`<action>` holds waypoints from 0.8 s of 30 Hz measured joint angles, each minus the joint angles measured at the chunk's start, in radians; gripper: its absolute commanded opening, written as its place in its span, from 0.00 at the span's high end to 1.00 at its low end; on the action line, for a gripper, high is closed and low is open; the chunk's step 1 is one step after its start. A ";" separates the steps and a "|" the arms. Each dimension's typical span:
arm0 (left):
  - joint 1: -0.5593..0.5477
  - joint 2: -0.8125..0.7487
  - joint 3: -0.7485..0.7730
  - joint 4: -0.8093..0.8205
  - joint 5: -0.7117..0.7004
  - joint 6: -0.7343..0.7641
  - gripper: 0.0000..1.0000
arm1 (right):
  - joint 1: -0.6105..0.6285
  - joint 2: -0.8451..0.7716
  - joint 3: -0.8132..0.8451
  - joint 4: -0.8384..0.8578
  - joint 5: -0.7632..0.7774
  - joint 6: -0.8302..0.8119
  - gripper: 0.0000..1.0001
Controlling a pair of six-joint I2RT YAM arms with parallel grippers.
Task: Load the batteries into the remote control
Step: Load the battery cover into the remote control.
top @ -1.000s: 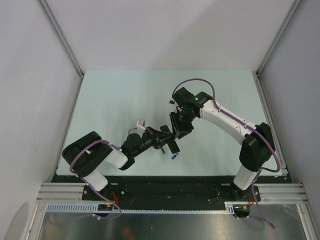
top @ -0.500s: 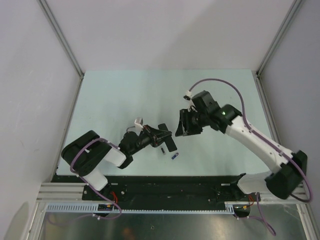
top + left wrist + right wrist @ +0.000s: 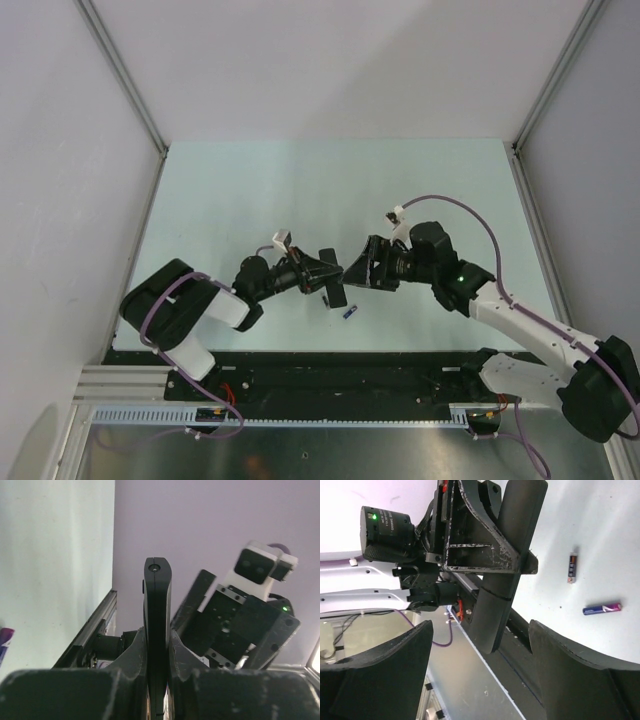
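My left gripper (image 3: 312, 272) is shut on the remote control (image 3: 333, 280), a slim black bar held above the table. In the left wrist view the remote control (image 3: 157, 605) stands edge-on, clamped between both fingers. My right gripper (image 3: 358, 266) faces it from the right, open, with nothing between its fingers. In the right wrist view the remote control (image 3: 512, 555) lies just beyond the wide-spread fingers (image 3: 580, 665). Two batteries lie on the table below: a red/orange one (image 3: 572, 567) and a blue one (image 3: 602, 608), also seen from above as the red/orange battery (image 3: 325, 299) and the blue battery (image 3: 349, 313).
The pale green table (image 3: 230, 190) is walled by white panels on three sides. A black rail and metal frame (image 3: 340, 380) run along the near edge by the arm bases. The right arm's camera (image 3: 260, 565) shows close in the left wrist view.
The right arm has swung down towards the near edge and its jaws have spread wide. The left gripper, still holding the remote, has turned slightly to the right.
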 measured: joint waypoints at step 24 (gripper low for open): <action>0.000 -0.059 0.055 0.002 0.096 0.000 1.00 | -0.013 0.142 -0.193 0.543 -0.287 0.204 0.40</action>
